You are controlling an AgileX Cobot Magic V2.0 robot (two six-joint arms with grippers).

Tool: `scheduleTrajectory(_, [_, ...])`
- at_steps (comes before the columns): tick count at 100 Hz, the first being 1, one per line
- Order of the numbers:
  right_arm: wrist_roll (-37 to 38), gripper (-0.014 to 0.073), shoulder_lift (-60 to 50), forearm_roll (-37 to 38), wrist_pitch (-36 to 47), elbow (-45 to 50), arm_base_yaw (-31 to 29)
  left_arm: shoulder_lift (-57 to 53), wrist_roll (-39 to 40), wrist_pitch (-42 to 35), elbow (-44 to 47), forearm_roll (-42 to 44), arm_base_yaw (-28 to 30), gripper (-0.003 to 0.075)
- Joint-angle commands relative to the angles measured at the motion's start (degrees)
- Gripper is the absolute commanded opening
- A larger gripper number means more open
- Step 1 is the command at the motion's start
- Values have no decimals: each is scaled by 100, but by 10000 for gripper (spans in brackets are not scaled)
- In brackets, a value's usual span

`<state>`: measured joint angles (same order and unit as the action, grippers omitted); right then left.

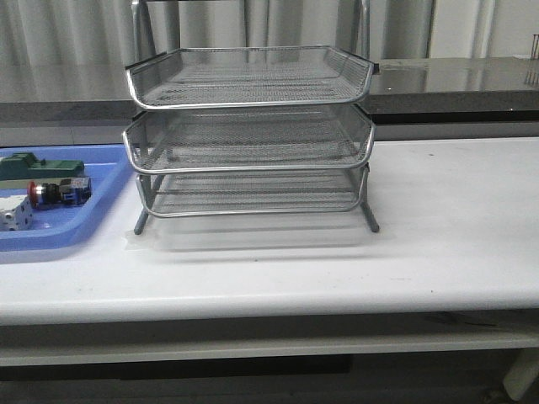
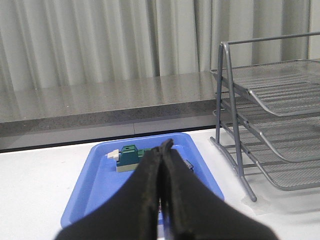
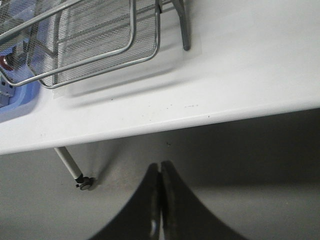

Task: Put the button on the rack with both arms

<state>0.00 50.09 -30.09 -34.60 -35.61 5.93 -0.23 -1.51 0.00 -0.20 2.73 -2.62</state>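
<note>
Button [image 1: 46,193] lies on its side in blue tray [image 1: 59,231], red head toward the tray's left end; green block [image 1: 38,167] just behind it, white block [image 1: 15,214] in front. Rack [image 1: 250,135] stands right of tray on white worktop [image 1: 455,219], all tiers bare. Left tool [image 2: 162,150] pinched closed above tray, gripping nothing. Right tool [image 3: 160,170] closed too, off the worktop's front edge.
</note>
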Motion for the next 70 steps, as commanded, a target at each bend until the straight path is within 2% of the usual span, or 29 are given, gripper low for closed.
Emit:
scheduleTrajectory(1, [-266,25,231,-554,468,-206,-20,-187,45,-445,325,-59,18,-21])
scheduleTrajectory(21, [-817,252,636,-1336,732,-206,-20,-187,45,-445,325,-59,18,-21])
scheduleTrajectory(31, [-1077,321,820,-1684,914,-206,-20,-187,45,-445,325,-59,18,-21])
scheduleTrajectory(52, [-1853,330,1441,-2760,1032,-230,-14,-187,45,-445,325,-59,18,-21])
scheduleTrajectory(70, [-3366,330,2116,-4571,978,-230,-14,-187,45,-445,325,-59,18,-21])
